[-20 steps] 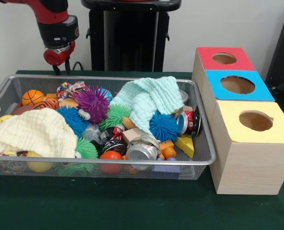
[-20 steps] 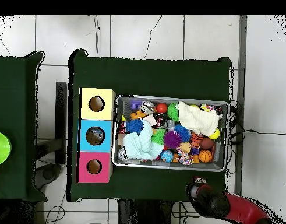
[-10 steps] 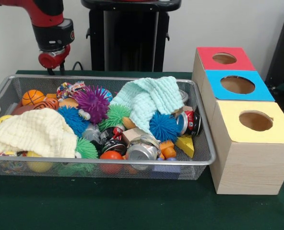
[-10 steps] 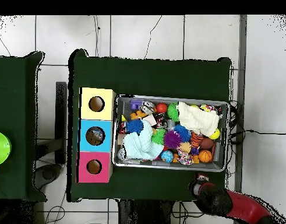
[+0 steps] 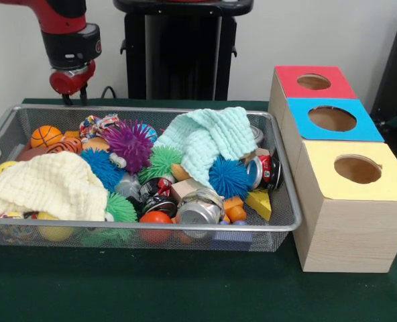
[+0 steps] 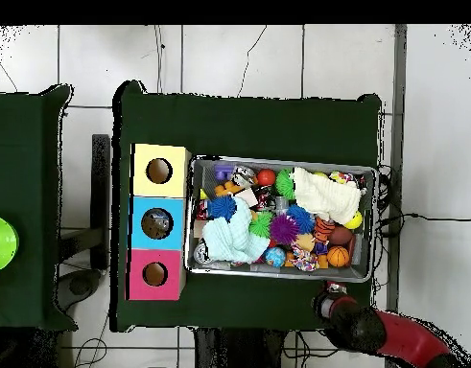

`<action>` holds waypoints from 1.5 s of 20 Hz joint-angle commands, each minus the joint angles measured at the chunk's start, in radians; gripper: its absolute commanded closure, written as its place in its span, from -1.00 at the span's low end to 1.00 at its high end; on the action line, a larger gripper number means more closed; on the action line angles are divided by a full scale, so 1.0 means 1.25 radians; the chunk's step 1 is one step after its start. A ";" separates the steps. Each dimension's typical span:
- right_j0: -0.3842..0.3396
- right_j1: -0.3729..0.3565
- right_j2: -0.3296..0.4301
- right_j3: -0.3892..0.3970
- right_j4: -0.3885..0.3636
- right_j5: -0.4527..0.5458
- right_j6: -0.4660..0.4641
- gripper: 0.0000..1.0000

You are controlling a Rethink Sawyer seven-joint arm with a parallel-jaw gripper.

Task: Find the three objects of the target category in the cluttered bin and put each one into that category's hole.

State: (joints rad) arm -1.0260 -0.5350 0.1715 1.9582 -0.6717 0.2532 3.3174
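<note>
Silver crushed cans (image 5: pixel 197 209) lie at the wire bin's (image 5: pixel 279 225) near rim among spiky balls and cloths, target category unclear; gripper (image 5: pixel 74 99) hovers behind the far rim, jaw state indiscernible, so descend vertically onto an uncovered item, avoiding cloth snags.

Wire bin (image 5: pixel 282 225) packed full, open from above | 2 cloths (image 5: pixel 208 137) cover toys | 3 box holes (image 5: pixel 357 169) unobstructed | green desk (image 5: pixel 138 288) bare in front
</note>
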 commanded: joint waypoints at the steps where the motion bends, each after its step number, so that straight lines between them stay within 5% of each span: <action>1: -0.021 -0.149 0.152 0.132 0.118 0.120 -0.120 -1.00; 5: -0.024 -0.251 0.194 0.211 0.212 0.198 -0.118 -1.00; 8: -0.028 -0.281 0.198 0.213 0.232 0.238 -0.150 -1.00; 19: -0.027 -0.299 0.191 0.160 0.179 0.239 -0.186 -1.00; 21: -0.010 -0.304 0.175 0.141 0.128 0.195 -0.184 -1.00; 23: 0.016 -0.305 0.153 0.122 0.077 0.145 -0.167 -1.00; 30: 0.086 -0.296 0.119 0.086 0.038 0.093 -0.078 -1.00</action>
State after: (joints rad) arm -0.9722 -0.9014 0.3170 2.1821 -0.5486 0.4531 3.3174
